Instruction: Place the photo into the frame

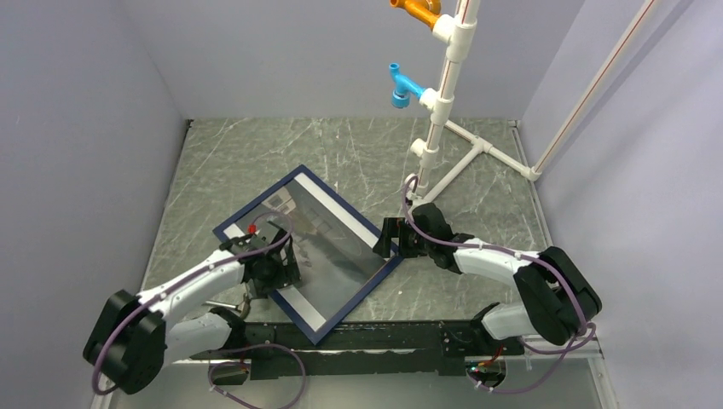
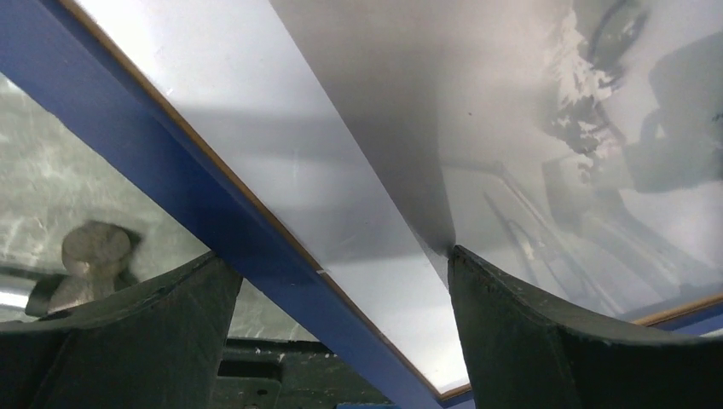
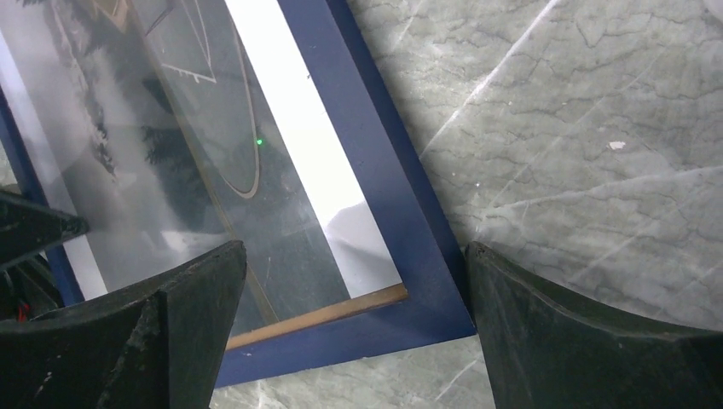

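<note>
From above, the left gripper [image 1: 277,260] hides part of the photo [image 1: 337,256] and the frame [image 1: 323,333] rail. The orange fitting [image 1: 418,10] runs off the top edge. Down by the left wrist there's a blurred grey lump [image 2: 94,256]; I can't tell what it is.

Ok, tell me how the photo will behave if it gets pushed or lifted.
The photo is held in a rigid frame, so it would probably stay stiff rather than bow. Its glossy face shows reflections, so contact may slip on it. Lying flat within the frame, it offers little edge to catch, so lifting is likely awkward.
</note>
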